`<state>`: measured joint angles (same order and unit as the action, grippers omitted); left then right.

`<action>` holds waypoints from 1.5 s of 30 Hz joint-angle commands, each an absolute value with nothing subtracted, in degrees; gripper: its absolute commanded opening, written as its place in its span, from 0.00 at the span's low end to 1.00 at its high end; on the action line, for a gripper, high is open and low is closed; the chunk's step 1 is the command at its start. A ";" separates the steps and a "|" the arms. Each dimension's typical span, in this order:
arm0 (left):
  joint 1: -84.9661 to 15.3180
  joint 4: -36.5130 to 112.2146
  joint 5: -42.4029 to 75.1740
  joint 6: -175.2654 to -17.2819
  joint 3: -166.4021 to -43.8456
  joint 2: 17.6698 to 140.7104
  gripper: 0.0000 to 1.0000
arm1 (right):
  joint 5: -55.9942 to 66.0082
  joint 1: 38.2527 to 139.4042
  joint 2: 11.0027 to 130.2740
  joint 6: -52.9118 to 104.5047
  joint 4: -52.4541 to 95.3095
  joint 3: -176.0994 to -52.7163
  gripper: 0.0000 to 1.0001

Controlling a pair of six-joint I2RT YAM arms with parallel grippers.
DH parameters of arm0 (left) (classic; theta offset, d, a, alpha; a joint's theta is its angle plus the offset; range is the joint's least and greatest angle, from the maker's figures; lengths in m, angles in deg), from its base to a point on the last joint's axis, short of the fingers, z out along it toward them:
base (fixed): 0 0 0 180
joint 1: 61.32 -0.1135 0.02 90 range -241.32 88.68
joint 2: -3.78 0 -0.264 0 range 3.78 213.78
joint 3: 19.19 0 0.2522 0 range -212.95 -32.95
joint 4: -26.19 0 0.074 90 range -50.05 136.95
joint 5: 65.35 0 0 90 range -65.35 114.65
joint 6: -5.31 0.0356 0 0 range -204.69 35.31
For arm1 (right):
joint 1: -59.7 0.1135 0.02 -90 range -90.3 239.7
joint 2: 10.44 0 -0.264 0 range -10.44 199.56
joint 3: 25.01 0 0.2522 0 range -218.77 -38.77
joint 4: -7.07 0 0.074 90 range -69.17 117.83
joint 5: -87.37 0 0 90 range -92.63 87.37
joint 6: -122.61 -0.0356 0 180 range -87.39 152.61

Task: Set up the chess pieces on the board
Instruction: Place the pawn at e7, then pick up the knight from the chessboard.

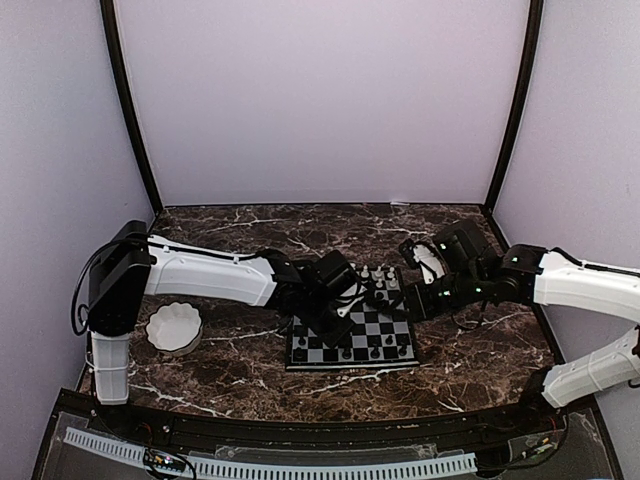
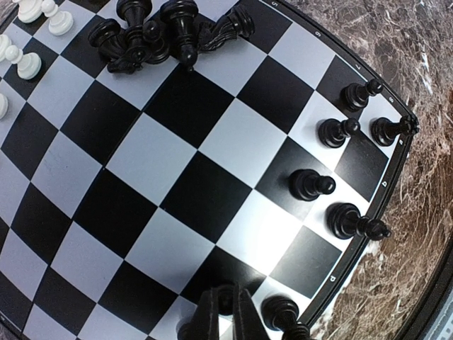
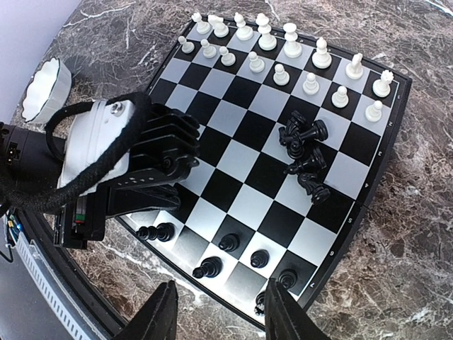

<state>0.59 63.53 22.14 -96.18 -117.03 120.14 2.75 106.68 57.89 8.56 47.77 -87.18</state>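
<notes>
Several black chessmen [image 2: 311, 185] stood on the board [image 2: 177, 205] just right of your left claw [image 2: 226, 297]; a toppled black heap [image 2: 152, 35] lay well ahead of it. State of left claw: clenched, low over the edge rank, contents indiscernible. State of right claw [image 3: 221, 301]: released, hovering above the board's edge. The step likely required you to lift pieces singly, upright, clear of neighbours.

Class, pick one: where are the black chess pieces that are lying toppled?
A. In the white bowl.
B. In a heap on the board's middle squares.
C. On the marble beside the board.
B: the toppled black pieces lie heaped on the board, near its middle.
</notes>
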 commanded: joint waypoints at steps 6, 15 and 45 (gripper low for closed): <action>0.82 65.69 22.22 -96.89 -118.56 120.80 0.11 | 3.32 106.51 58.02 8.44 45.74 -87.20 0.43; 0.85 66.18 22.74 -96.61 -119.97 120.66 0.18 | 3.43 106.49 58.55 8.86 45.52 -87.51 0.43; -4.50 69.61 26.77 -102.06 -122.85 103.98 0.32 | -4.57 100.49 83.99 26.54 59.50 -106.67 0.43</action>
